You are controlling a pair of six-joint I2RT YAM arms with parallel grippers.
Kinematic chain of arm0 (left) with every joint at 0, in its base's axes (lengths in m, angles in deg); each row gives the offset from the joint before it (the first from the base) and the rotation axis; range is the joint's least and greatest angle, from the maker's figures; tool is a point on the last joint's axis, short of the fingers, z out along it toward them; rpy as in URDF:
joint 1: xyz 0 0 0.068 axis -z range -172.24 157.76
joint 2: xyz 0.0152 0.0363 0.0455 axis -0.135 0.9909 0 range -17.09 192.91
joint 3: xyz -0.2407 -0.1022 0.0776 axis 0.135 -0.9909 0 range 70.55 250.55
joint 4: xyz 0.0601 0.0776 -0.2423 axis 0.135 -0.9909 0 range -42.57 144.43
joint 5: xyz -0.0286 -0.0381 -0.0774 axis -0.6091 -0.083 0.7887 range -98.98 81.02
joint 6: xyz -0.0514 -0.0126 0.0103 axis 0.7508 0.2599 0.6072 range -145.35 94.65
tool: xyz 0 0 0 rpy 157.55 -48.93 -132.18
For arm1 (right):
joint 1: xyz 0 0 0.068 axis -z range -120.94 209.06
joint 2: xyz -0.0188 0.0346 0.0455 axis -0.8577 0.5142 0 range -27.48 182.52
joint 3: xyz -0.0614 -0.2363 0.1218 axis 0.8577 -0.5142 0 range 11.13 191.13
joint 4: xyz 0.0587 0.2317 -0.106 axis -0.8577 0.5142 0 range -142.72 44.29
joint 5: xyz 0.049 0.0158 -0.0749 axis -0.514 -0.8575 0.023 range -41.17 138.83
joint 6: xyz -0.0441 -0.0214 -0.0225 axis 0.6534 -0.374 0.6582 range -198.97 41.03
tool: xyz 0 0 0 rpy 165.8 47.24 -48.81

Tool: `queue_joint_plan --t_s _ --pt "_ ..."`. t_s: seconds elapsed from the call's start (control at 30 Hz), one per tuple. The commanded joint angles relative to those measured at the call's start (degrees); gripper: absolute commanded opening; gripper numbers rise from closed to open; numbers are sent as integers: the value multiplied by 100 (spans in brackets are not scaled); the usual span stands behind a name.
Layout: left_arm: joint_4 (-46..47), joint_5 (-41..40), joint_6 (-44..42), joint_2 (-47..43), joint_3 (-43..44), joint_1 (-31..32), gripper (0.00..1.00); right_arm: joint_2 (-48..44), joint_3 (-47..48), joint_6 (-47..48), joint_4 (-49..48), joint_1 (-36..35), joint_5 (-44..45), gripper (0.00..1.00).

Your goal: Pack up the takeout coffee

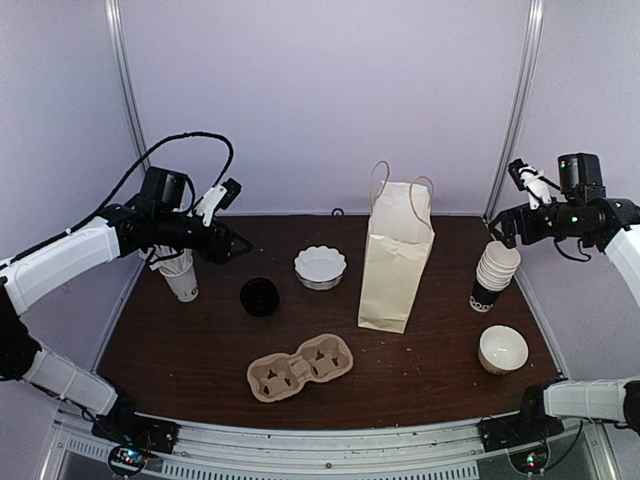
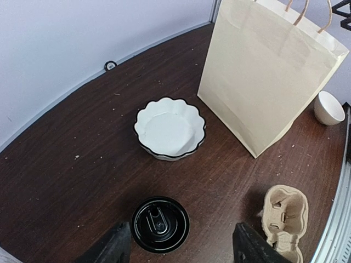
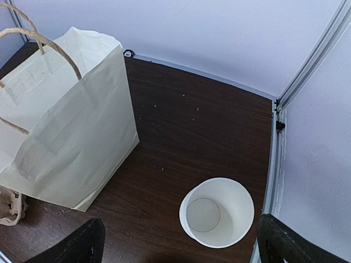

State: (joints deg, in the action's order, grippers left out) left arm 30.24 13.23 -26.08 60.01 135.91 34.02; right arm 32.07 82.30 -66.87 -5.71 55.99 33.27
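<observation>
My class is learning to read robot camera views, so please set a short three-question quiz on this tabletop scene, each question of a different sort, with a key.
1. True or false: the paper bag lies flat on its side.
2. Which thing shows between the left pincer's fingers in its wrist view? A round black lid; B pulp cup carrier; C scalloped white bowl.
3. Fill in: the right pincer hovers over a ___ of paper cups.
Key: 1 false, it stands upright; 2 A; 3 stack.
</observation>
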Motion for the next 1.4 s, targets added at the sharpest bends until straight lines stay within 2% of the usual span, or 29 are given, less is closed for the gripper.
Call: queue_joint_plan --t_s 0.0,0.1,0.23,0.3,0.43,0.63,0.77,0.87,1.03,1.2,1.37 --pt "369 391 -124 60 50 35 67 -91 -20 453 331 54 -511 100" --pt "410 568 -119 119 91 37 66 -175 -206 1481 888 52 -1303 98" --pt "392 697 -152 132 153 103 64 -248 -484 2174 1504 22 -2341 85" --pt "299 654 -276 165 234 217 64 -299 -648 2395 1650 -250 -2559 78" --pt "65 548 -366 423 455 457 63 -153 -861 2875 1739 -1304 -2191 56" --pt "199 445 -335 600 312 494 63 621 -667 3475 2044 -3014 -1239 23" --pt "237 401 -296 619 308 493 63 1076 -529 3152 1302 -3693 -647 2" --pt "247 401 -274 597 293 494 62 1566 -335 2831 706 -4039 -131 0" --pt "250 506 -246 584 297 492 62 2318 80 2270 120 -4080 529 0" --pt "186 574 -261 498 365 493 62 2578 76 2186 -421 -3907 1484 0" --pt "177 893 -90 329 302 494 62 2750 193 2211 -534 -3609 1755 0"
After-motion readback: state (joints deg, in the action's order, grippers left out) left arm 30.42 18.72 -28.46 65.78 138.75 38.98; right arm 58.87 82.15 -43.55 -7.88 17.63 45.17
